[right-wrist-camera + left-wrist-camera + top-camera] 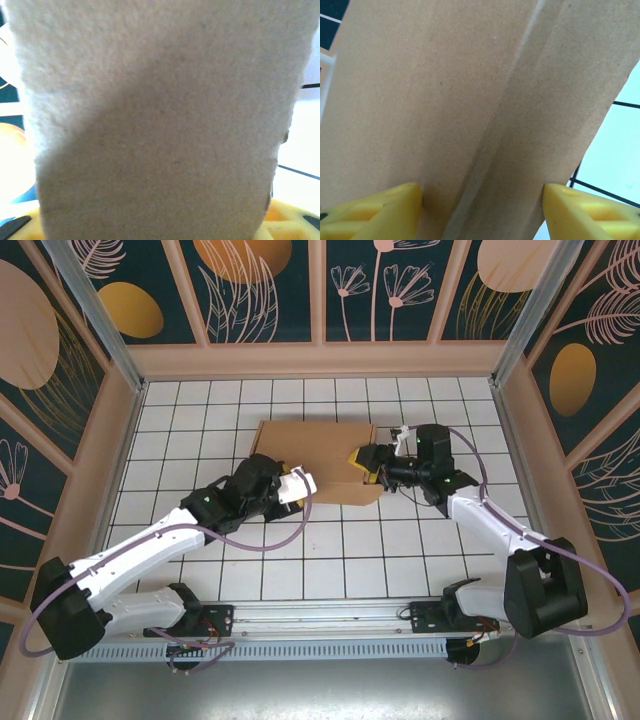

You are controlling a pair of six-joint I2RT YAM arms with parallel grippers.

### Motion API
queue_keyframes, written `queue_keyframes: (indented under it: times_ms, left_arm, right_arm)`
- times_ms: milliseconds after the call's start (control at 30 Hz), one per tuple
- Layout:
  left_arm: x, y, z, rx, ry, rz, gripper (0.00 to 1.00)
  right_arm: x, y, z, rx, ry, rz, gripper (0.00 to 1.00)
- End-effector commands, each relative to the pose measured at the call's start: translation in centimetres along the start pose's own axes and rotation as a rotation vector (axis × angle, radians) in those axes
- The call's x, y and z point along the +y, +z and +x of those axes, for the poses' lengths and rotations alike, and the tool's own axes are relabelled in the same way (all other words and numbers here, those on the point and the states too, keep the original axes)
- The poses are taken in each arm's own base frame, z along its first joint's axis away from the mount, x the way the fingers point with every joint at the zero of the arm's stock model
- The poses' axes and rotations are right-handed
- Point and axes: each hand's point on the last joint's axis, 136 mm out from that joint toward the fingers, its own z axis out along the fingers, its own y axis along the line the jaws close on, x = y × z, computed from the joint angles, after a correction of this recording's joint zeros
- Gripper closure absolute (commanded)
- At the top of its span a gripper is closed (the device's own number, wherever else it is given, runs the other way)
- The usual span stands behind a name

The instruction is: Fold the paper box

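The paper box is a partly folded brown cardboard piece, its top well above the white tiled table, near the middle. My left gripper is at its near left edge. In the left wrist view the yellow fingertips stand apart, with creased cardboard spanning the gap and running on behind the left finger. My right gripper is at the box's right edge. In the right wrist view a cardboard flap sits very close, hiding the jaws except yellow slivers at the bottom corners.
Raised beige walls with patterned panels behind them close in the tiled table on the left, back and right. Purple cables loop off both arms. The arm bases stand on a metal rail at the near edge.
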Motion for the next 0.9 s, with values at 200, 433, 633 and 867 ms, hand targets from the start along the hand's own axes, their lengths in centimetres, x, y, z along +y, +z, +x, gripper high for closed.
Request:
queue_keyframes:
  times_ms: [200, 433, 633, 867]
  left_arm:
    - [2.6, 0.8, -0.1, -0.034, 0.231, -0.232, 0.37]
    - [2.6, 0.3, 0.3, -0.042, 0.483, -0.441, 0.33]
    - [4.5, -1.6, -0.8, -0.074, 0.551, -0.645, 0.31]
    - [5.7, -2.2, -1.2, -0.049, 0.598, -0.745, 0.34]
  right_arm:
    - [5.2, -0.8, 2.2, 0.074, -0.076, -0.175, 0.67]
    - [5.5, -0.9, 2.7, 0.077, -0.032, -0.222, 0.67]
    - [5.5, -0.8, 3.0, 0.079, -0.004, -0.253, 0.67]
    - [5.8, -0.6, 3.5, 0.092, 0.029, -0.292, 0.67]
